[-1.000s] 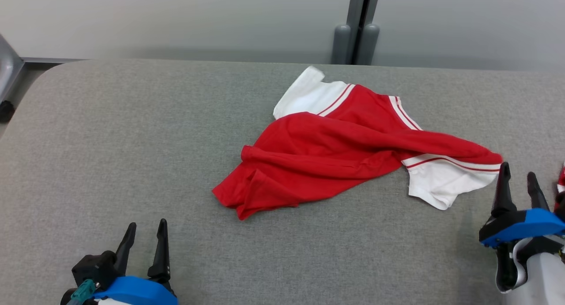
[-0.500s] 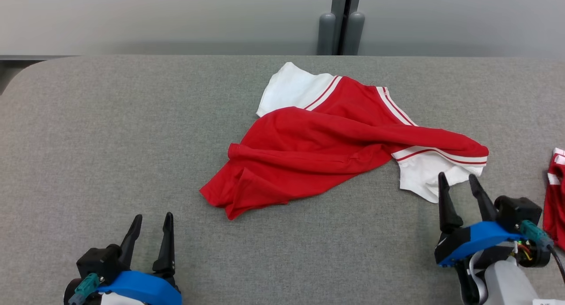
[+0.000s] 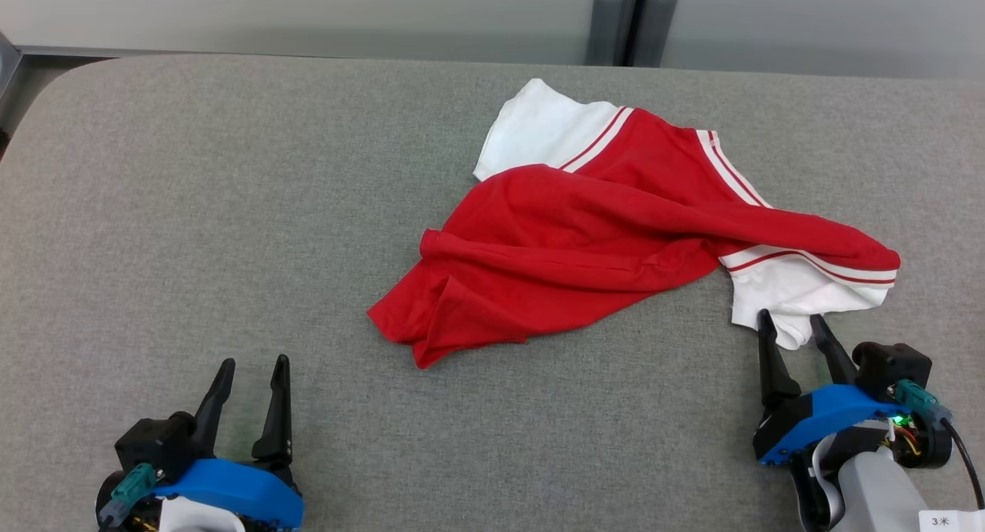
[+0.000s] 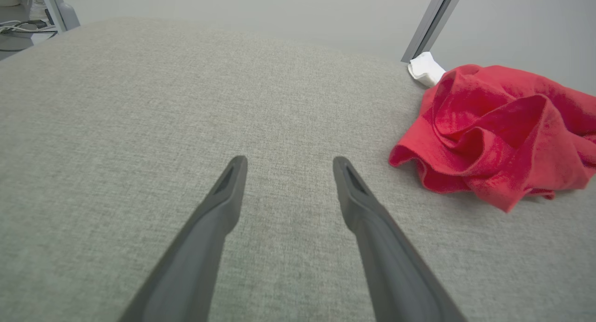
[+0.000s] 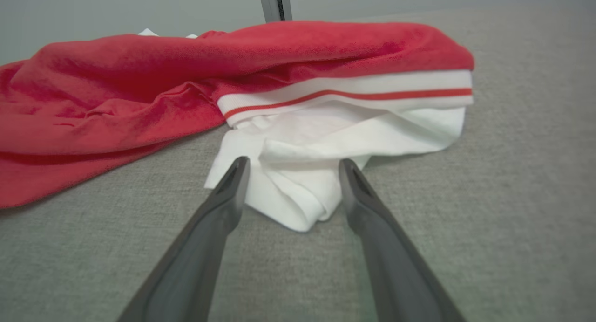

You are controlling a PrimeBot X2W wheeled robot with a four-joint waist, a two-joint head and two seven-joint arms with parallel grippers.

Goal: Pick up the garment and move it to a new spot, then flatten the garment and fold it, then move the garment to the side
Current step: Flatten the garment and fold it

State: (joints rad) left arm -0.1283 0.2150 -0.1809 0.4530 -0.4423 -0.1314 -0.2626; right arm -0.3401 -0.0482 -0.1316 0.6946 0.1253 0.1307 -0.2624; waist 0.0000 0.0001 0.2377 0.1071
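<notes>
Swinging inward, the right gripper (image 3: 789, 320) has spread its jaws around the white sleeve (image 3: 800, 297) of the shirt (image 3: 585, 239). Left gripper (image 3: 255, 361) idles spread; flattening likely begins.

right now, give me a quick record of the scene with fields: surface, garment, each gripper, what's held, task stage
surface: grey fabric table
garment: red and white shirt, crumpled, lying mid-table
left gripper: open, over bare table, apart from the shirt
right gripper: open, fingers on either side of the white sleeve tip, not closed on it
held: nothing
task stage: shirt not yet flattened or folded
</notes>
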